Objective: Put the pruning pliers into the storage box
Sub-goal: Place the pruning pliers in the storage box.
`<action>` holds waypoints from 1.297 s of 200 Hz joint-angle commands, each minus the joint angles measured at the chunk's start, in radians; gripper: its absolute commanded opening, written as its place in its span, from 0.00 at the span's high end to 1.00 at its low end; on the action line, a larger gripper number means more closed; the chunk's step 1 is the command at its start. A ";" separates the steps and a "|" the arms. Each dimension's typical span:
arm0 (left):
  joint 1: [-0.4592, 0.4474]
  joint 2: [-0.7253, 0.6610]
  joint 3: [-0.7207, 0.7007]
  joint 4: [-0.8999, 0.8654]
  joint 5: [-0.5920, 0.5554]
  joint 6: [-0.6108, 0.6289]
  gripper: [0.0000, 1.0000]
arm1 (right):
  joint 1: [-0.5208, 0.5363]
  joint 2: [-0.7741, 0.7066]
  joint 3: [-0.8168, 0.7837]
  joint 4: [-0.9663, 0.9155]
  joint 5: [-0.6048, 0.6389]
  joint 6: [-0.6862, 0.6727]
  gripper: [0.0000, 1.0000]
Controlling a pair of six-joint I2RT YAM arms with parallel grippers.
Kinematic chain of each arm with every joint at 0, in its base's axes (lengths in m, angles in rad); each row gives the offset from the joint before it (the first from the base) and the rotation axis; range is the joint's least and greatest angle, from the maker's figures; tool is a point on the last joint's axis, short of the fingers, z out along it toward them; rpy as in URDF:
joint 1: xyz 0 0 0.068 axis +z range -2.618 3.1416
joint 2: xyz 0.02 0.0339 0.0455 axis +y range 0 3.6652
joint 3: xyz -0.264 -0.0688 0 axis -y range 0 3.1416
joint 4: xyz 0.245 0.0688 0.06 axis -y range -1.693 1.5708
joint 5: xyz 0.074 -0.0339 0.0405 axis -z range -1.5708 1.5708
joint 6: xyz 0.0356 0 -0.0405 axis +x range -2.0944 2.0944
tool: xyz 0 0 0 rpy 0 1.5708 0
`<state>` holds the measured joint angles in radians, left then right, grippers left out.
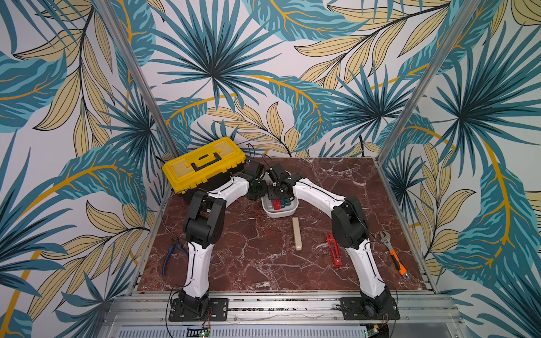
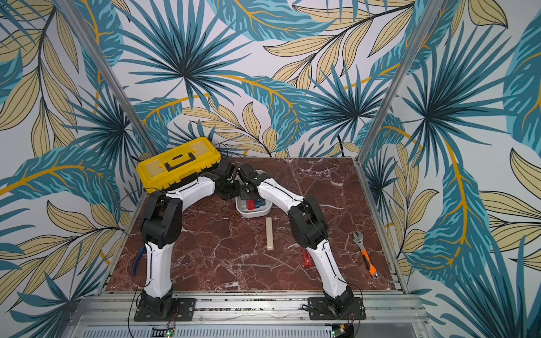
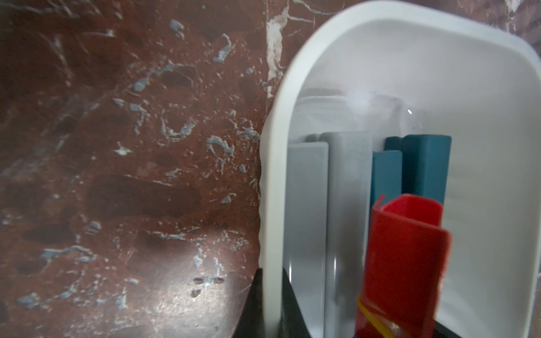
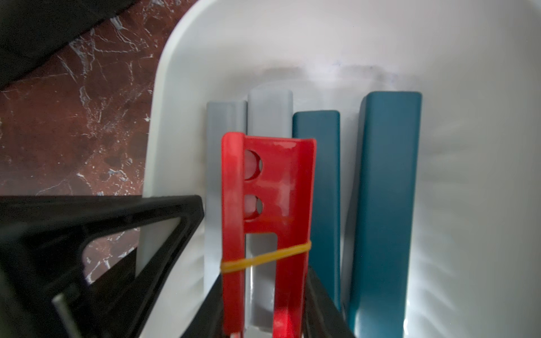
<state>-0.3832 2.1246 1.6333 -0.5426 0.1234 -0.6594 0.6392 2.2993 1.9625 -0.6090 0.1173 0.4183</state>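
The white storage box (image 1: 279, 215) (image 2: 254, 215) sits mid-table towards the back. My left gripper (image 3: 271, 281) (image 1: 257, 190) is shut on the box's side wall (image 3: 275, 146), one black finger on each side. My right gripper (image 4: 263, 292) (image 1: 276, 193) is shut on a red pruning pliers bar (image 4: 234, 190) (image 3: 404, 257) with a yellow rubber band, held inside the box above two grey bars (image 4: 269, 111). Two teal bars (image 4: 386, 190) lie beside them. A beige bar (image 1: 297, 234) and another red bar (image 1: 333, 250) lie on the table in front of the box.
A yellow toolbox (image 1: 203, 164) with a black handle stands at the back left, close behind my left arm. Blue-handled cutters (image 1: 172, 254) lie near the left edge. An orange-handled wrench (image 1: 393, 254) lies near the right edge.
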 commanded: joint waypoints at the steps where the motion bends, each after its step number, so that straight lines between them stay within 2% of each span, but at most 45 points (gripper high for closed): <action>1: -0.048 -0.054 0.043 0.088 0.093 -0.015 1.00 | 0.034 -0.008 -0.047 0.080 -0.065 -0.011 0.64; 67: -0.046 -0.052 0.045 0.086 0.096 -0.013 1.00 | 0.034 -0.031 -0.085 0.109 -0.057 -0.016 0.54; 128: -0.048 -0.046 0.051 0.083 0.095 -0.012 1.00 | 0.034 -0.067 -0.146 0.188 -0.101 -0.026 0.46; 259: -0.047 -0.043 0.057 0.073 0.095 -0.007 1.00 | 0.033 -0.122 -0.181 0.203 -0.093 -0.051 0.45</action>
<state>-0.3836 2.1246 1.6348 -0.5495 0.1349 -0.6506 0.6277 2.2345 1.8053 -0.4599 0.0963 0.4095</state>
